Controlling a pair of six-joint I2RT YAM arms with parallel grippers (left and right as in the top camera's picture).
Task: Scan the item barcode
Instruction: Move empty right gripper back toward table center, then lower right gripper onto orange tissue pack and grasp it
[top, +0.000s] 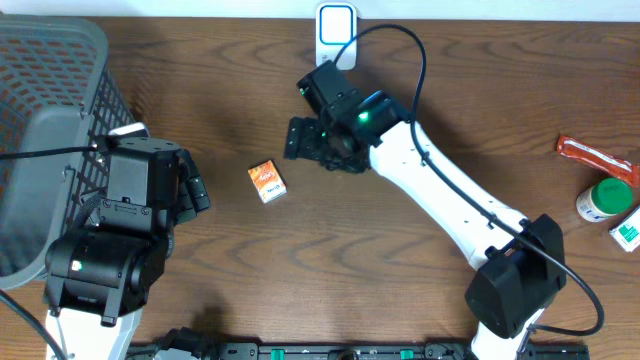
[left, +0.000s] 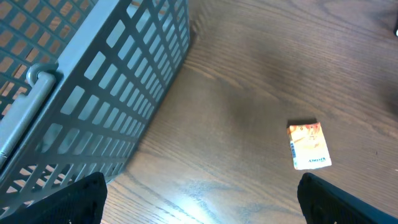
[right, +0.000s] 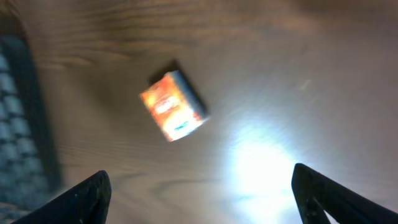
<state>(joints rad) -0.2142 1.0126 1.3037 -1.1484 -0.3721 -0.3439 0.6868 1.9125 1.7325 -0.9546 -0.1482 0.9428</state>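
On the wooden table (top: 420, 290), a small orange box (top: 267, 181) is seen lying flat near the middle, gripped by nothing and apart from both arms. The left gripper (top: 195, 190) is held to the box's left, beside a grey mesh basket (top: 50, 70). In the left wrist view its fingers (left: 81, 199) are spread wide with only bare wood between them, and the box (left: 308, 145) is seen ahead and to the right. The right gripper (top: 303, 140) is poised just beyond the box's far right side. In the blurred right wrist view its fingers (right: 93, 196) are likewise parted around nothing, and the box (right: 172, 106) lies on the table ahead of them. A white device (top: 335, 25) stands at the table's far edge behind the right arm. A red packet (top: 595, 155), a green-capped bottle (top: 605, 198) and a white-and-green carton (top: 627, 232) are grouped at the right edge, well apart from the box.
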